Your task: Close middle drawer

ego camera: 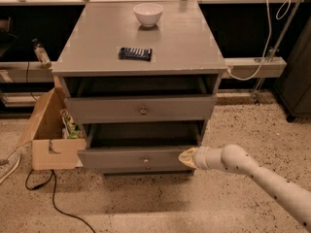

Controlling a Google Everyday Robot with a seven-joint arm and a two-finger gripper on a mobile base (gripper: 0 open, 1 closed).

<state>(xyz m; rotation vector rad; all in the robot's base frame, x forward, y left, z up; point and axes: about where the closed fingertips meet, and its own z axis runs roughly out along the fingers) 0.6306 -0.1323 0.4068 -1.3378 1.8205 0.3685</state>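
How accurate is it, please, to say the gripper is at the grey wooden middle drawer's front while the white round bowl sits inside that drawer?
One slip: the camera view shows the white round bowl on the grey cabinet's top, not inside the drawer. The gripper is at the grey wooden middle drawer's front, at its right end.

The gripper (184, 157) touches the middle drawer (124, 158) at its 3 o'clock end, a box (52, 154) beside its 9 o'clock end.
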